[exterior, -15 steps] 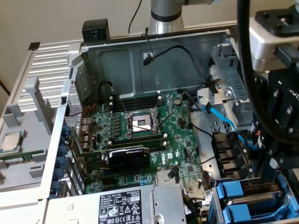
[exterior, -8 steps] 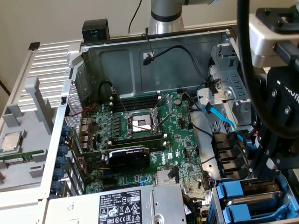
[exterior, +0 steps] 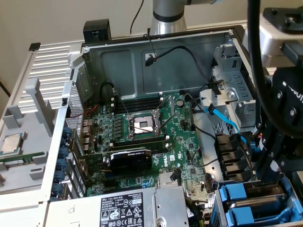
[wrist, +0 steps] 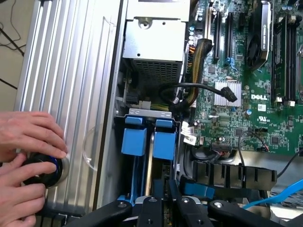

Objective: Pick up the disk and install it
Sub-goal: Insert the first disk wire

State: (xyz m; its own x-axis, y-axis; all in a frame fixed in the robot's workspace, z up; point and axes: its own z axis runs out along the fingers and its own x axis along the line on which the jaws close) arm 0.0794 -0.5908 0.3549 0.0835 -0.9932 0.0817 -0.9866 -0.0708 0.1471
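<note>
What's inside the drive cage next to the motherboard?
Two blue carriers side by side, a thin metal edge between them. Whatever sits beneath their handles is covered.

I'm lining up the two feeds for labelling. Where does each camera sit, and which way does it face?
Exterior view: above the open computer case, looking down at the motherboard; the arm's silver column and black gripper show.
Wrist view: on the wrist, looking down at the blue drive carriers; the gripper shows, and a person's hands.
Shared: motherboard, blue drive carriers, gripper.
</note>
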